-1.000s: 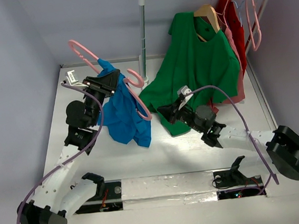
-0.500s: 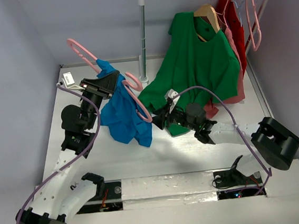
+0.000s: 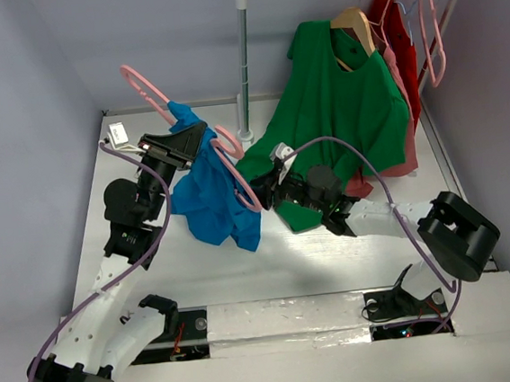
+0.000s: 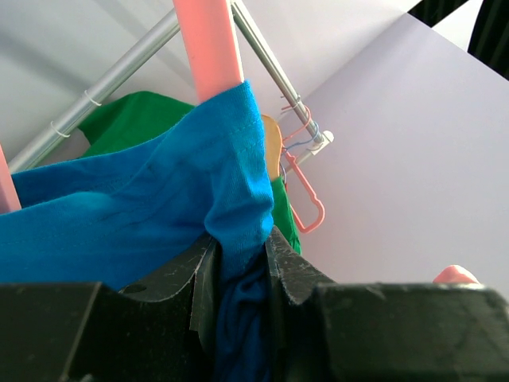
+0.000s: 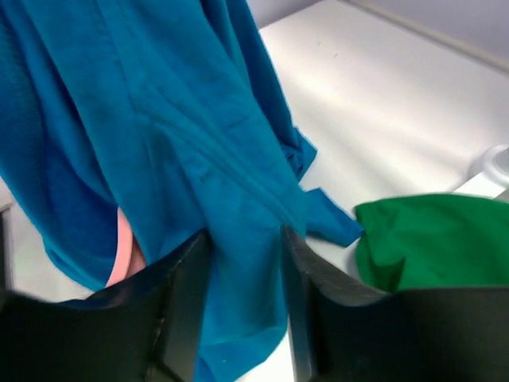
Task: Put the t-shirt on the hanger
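The left gripper (image 4: 238, 256) is clenched on a bunched fold of the t-shirt (image 3: 206, 200), soft, creased bright blue cloth. The hanger (image 3: 141, 85), thin, smooth pink plastic, slants from far left down to near right. Its curved hook curls rightward toward the rack post. The t-shirt is held up above the white table (image 3: 245, 273), draped from the hanger with its length running toward the near edge. The right gripper (image 5: 245, 239) has its black fingers parted, loose around a hanging blue fold, just beside a green shirt (image 3: 338, 111).
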Robot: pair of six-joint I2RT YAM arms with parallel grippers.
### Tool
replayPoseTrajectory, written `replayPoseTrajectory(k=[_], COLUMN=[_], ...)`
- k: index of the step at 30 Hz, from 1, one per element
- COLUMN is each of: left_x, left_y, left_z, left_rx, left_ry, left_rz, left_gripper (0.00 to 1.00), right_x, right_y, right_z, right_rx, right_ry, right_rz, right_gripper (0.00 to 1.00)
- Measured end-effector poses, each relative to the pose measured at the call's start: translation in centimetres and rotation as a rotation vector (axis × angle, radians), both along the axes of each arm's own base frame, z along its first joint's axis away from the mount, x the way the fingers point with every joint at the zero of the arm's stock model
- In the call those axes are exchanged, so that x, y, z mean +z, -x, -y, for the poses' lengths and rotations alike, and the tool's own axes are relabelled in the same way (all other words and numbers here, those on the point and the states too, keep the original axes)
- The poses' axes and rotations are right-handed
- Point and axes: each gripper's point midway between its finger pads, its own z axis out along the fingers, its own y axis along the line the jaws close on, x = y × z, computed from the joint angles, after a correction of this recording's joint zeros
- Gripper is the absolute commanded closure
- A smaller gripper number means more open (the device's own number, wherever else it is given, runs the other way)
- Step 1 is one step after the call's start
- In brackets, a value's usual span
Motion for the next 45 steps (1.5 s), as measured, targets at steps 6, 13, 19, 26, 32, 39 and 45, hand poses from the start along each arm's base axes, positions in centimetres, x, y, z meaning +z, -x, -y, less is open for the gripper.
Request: replayPoseTrajectory(k=[6,13,19,26,32,39,45], left_x=[0.7,4.4,6.7,6.8,2.6,-1.8,-2.5], left_y=[0.0,-0.6,-2.3,-2.7,-3.1,-4.6,-4.3], left_z=[-0.2,-1.1,-1.9,-4.2,-5.2,-4.5,-4.2], left_rx=[0.014,0.081,0.181,0.334,0.382,0.342,0.303], left_ry=[0.004,0.019,-0.036,-0.066,-0.033,0.005,0.037], left_rz=[0.015,0.109,0.168,0.223,0.196,0.089,0.046], left_gripper=[1.00,1.00,1.00,1.00,1.00,1.00,1.00], right_x=[-0.4,-0.8,0.0,3.4,4.1,3.9,0.1], right_y=[0.5,1.8,2.4,4.3,7.1,9.4,9.4], right_z=[-0.2,0.3,0.8,2.8,2.0,-1.9,-2.5], right_rx=[0.022,0.016,0.005,-0.008,0.044,0.112,0.052], right_ry=[-0.015,-0.058,-0.104,-0.151,-0.099,-0.008,0.144], right_rz=[-0.037,-0.082,-0.090,-0.076,-0.115,-0.168,-0.209], right_gripper=[1.00,1.00,1.00,1.00,1.00,0.79,0.29])
